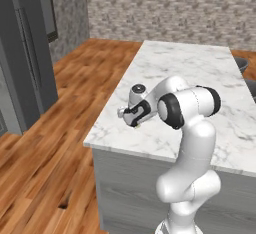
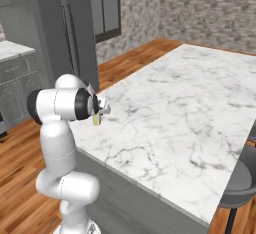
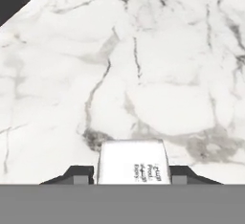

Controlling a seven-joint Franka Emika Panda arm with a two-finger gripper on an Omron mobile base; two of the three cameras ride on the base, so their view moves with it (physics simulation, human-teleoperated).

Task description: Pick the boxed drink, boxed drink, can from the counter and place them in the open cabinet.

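Step in hand: last boxed drink (image 3: 133,162) being grasped, bottom centre of hand view, upright on worktop (image 3: 143,65). Claw (image 3: 131,174) fingertips (image 3: 80,174) set against both carton sides; clamped on boxed drink, judged. Right base view: carton glimpsed centre left, under wrist. Next move: lift straight, carry to open cabinet. Containers: none seen.

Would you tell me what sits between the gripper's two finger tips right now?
In the hand view, a boxed drink fills the gap between the gripper tips, above the counter.
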